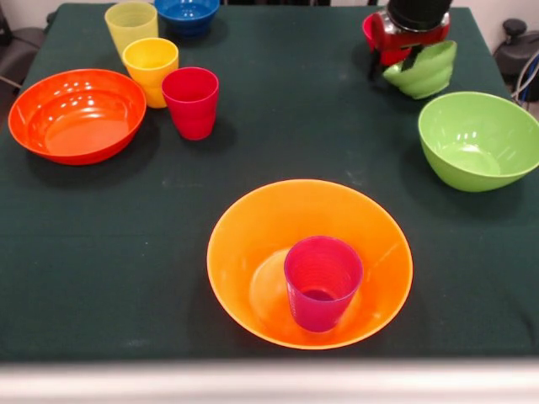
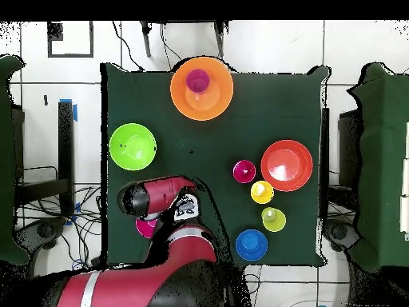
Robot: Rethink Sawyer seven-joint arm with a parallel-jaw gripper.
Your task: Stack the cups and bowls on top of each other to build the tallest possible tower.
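The large yellow-orange bowl [image 1: 253,244] [image 2: 217,96] stands near the front edge, and the purple ribbed cup [image 1: 322,282] [image 2: 198,81] is upright inside it. At the far right my gripper [image 1: 393,64] is open at the rim of the small green bowl [image 1: 425,71], which is tilted. The small red-pink bowl [image 1: 373,32] [image 2: 145,229] lies just behind it. In the overhead view the arm [image 2: 152,197] hides the small green bowl. The red-pink cup [image 1: 191,103] [image 2: 244,171], yellow-orange cup [image 1: 151,69] [image 2: 262,192] and pale yellow cup [image 1: 131,25] [image 2: 273,218] stand in a row at the far left.
A wide orange-red bowl [image 1: 77,115] [image 2: 287,165] sits at the left next to the cups. The small blue bowl [image 1: 187,13] [image 2: 252,245] is at the far edge. The large green bowl [image 1: 478,139] [image 2: 133,146] stands just in front of the gripper.
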